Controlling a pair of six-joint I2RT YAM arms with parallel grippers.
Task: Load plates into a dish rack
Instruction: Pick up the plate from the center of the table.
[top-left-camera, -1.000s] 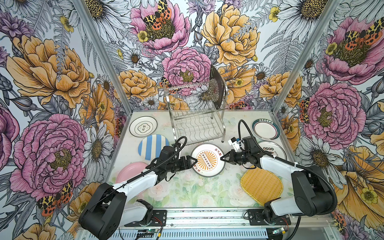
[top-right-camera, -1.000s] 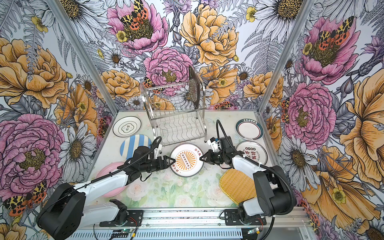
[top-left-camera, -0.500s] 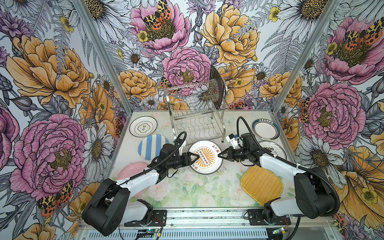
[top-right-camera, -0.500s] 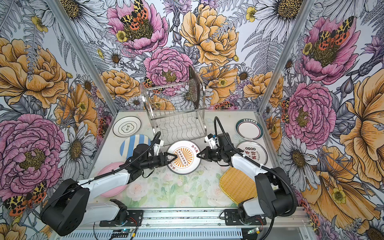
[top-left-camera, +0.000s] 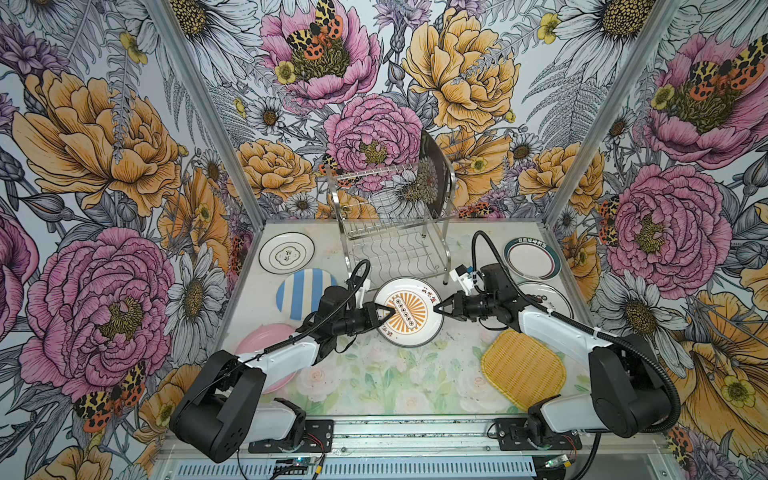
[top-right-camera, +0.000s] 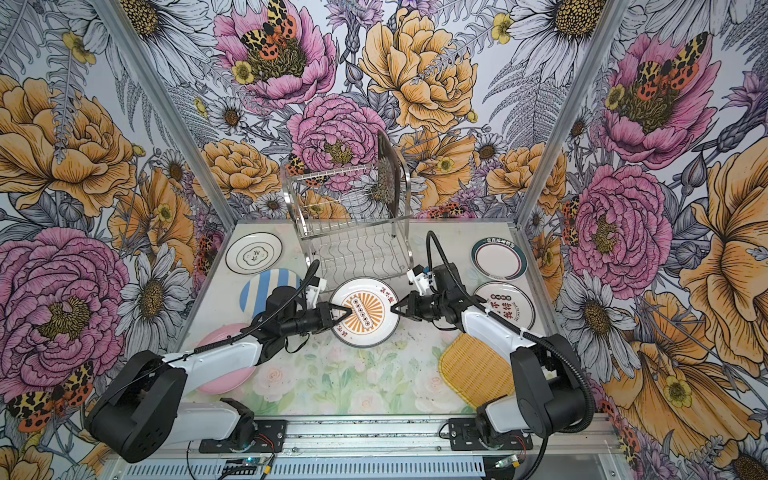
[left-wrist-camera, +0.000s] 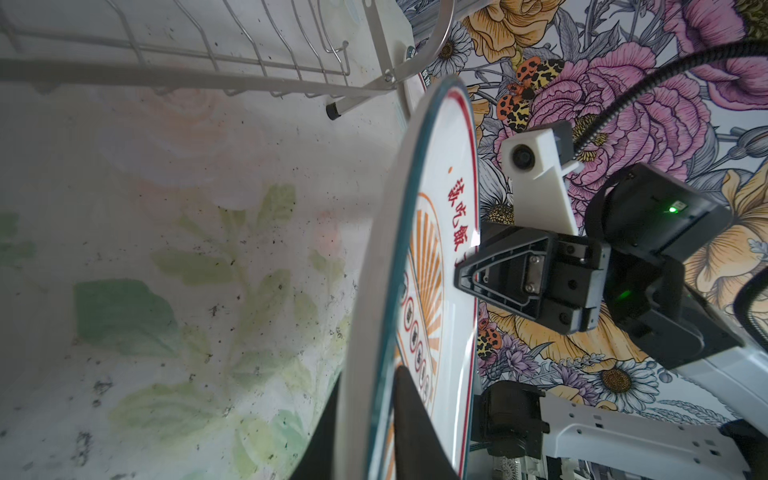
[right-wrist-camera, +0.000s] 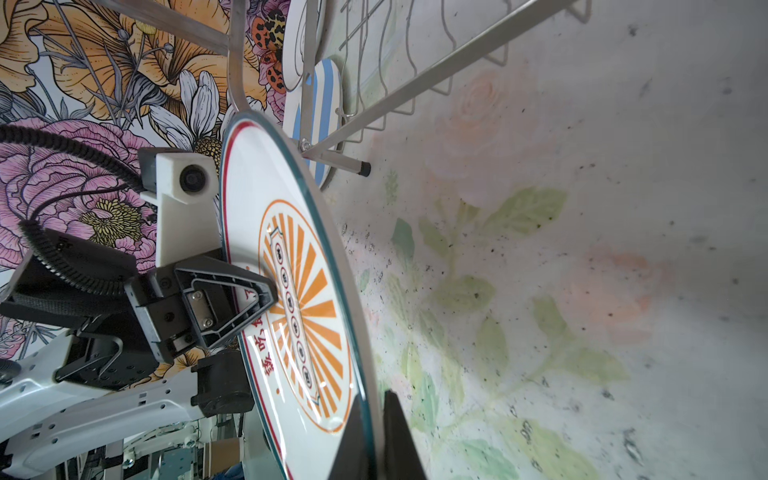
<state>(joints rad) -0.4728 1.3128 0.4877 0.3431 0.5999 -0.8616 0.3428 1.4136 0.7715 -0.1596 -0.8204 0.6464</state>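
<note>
Sunburst plate (top-left-camera: 411, 328) pinched btwn L end effector (top-left-camera: 390, 313) & R end effector (top-left-camera: 436, 309).

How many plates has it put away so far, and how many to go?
One done: the black floral plate stands in the dish rack. In hand: the orange sunburst plate, pinched by the left fingers and right fingers. Six lie flat, waiting: ringed, striped, pink, yellow woven, teal-rimmed, lettered.
</note>
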